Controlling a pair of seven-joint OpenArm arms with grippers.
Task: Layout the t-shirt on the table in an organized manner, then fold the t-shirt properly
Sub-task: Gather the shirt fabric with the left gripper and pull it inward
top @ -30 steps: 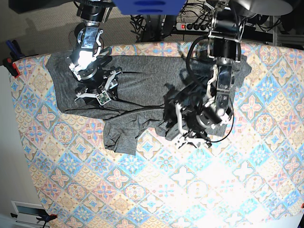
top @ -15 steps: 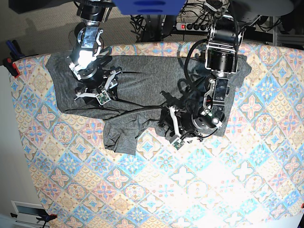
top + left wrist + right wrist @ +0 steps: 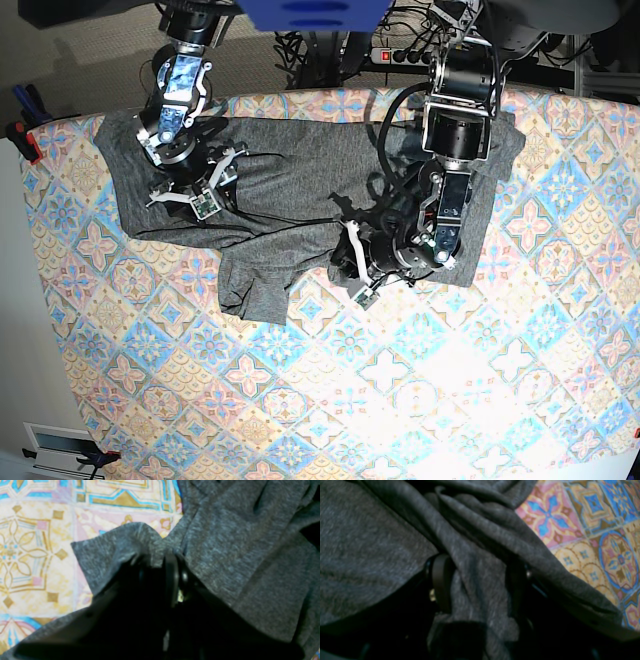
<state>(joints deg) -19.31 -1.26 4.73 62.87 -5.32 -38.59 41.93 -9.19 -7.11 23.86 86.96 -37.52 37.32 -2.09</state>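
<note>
Layout incomplete: t-shirt (image 3: 300,190) lies bunched along the counter's (image 3: 330,400) far edge, unfolded. Left gripper (image 3: 162,562) is pinched on a t-shirt hem; right gripper (image 3: 477,585) stands wide, straddling a ridge. Folding remains.

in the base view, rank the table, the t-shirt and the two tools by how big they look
1. table
2. t-shirt
3. left tool and right tool: both small and about alike, too close to rank.
</note>
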